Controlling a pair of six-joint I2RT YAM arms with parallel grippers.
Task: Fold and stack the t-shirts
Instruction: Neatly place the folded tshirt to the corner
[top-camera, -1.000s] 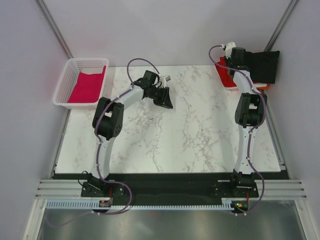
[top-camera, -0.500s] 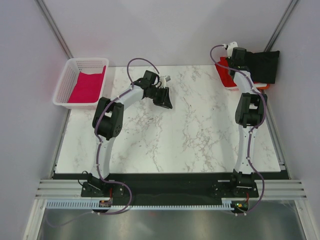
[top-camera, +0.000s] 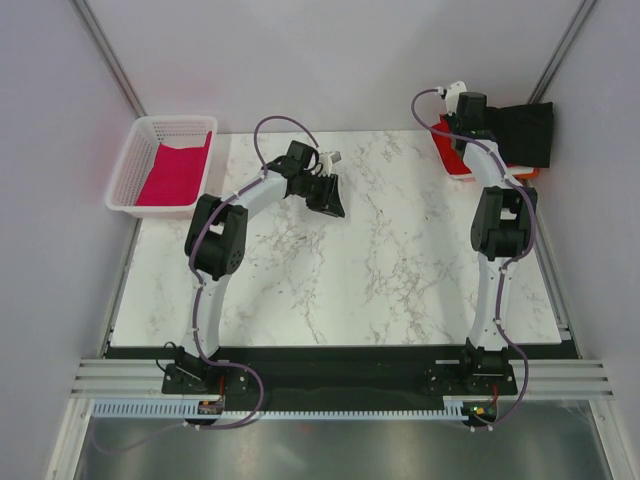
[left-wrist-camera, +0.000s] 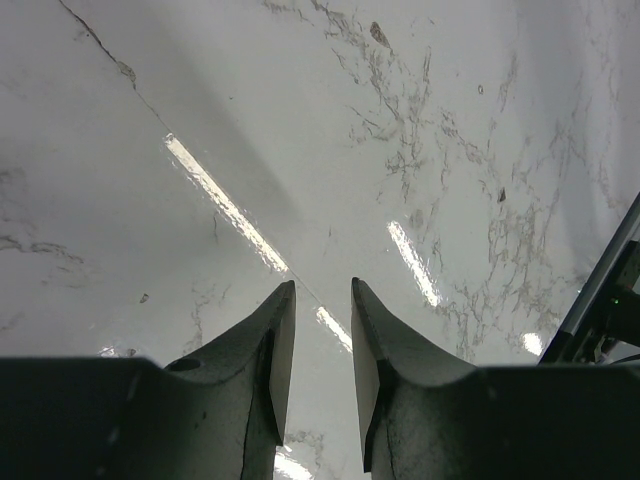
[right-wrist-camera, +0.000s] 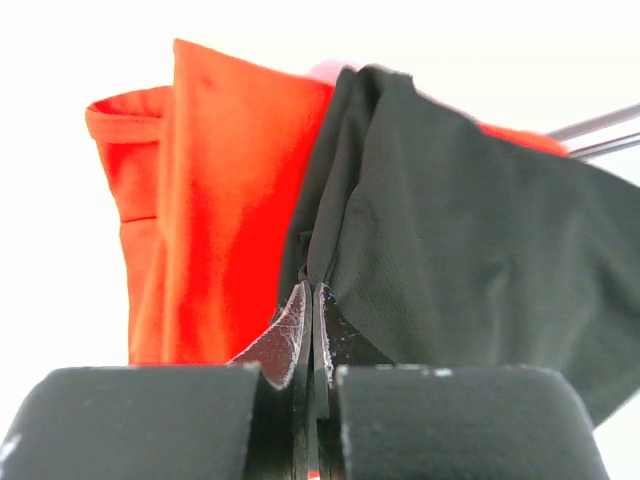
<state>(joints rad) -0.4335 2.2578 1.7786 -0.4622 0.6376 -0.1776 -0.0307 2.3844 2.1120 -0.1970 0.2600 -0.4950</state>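
A black t-shirt (top-camera: 525, 132) lies over a red-orange t-shirt (top-camera: 450, 158) at the far right corner of the table. My right gripper (top-camera: 468, 112) is at their left edge. In the right wrist view it (right-wrist-camera: 313, 292) is shut, its tips pinching a fold of the black t-shirt (right-wrist-camera: 450, 240), with the red-orange t-shirt (right-wrist-camera: 220, 200) to the left behind it. A magenta t-shirt (top-camera: 172, 172) lies in the white basket (top-camera: 128, 160) at the far left. My left gripper (top-camera: 330, 198) hovers over the bare marble; its jaws (left-wrist-camera: 322, 300) are open with nothing between them.
The marble table (top-camera: 380, 260) runs between both arms. Grey walls close the space at the back and both sides, with slanted metal posts (top-camera: 105, 50) in the far corners. The basket hangs past the table's left edge.
My right wrist has shifted slightly left and back at the black t-shirt's edge. The left arm has not moved.
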